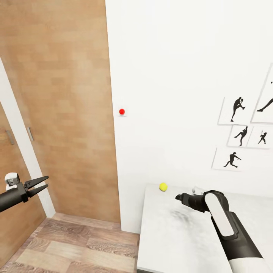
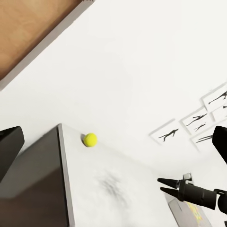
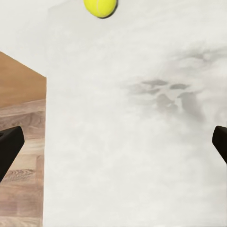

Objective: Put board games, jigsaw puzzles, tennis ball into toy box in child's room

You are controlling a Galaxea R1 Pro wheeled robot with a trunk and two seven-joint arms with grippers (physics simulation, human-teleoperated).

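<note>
Head view: tennis ball point(image 1: 163, 186) on table point(image 1: 167, 242)

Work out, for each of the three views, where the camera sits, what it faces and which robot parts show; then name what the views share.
Head view: on the head, looking down at the table corner, door and posters; both arms show.
Left wrist view: on the left arm, facing the table, wall and right gripper.
Right wrist view: on the right arm, looking down at the tabletop and floor; its fingertips show at the edges.
Shared: the ball on the table.
</note>
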